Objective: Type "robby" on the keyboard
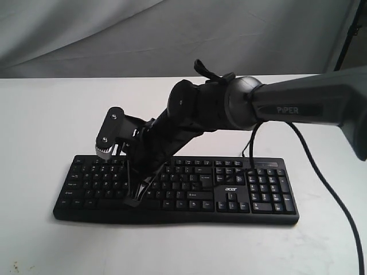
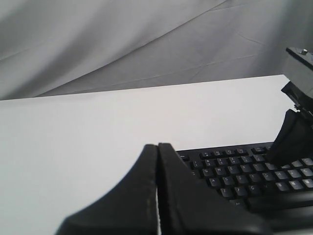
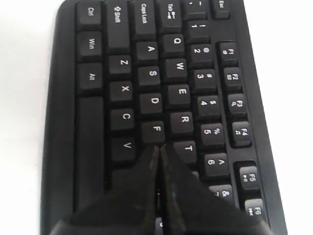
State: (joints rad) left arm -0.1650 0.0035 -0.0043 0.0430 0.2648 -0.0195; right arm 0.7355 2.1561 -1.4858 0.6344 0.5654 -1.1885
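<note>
The wide black keyboard (image 1: 229,195) with white legends and an "acer" logo lies across the white table. It also shows in the left wrist view as a keyboard (image 2: 234,171) corner. My right arm reaches across the middle to the letter block on the left half. My right gripper (image 1: 133,200) is shut with nothing in it. In the right wrist view the right gripper (image 3: 159,147) points down at the keyboard (image 3: 151,73), its tip just past the F key (image 3: 156,129), beside T (image 3: 188,148). Whether it touches a key I cannot tell. My left gripper (image 2: 157,145) is shut, empty, and off the keyboard's left end.
The white table (image 1: 46,126) runs back to a grey cloth backdrop (image 1: 114,34). A black cable (image 1: 327,183) from the right arm hangs down to the right of the number pad. The right arm's wrist (image 2: 293,137) stands over the keys in the left wrist view.
</note>
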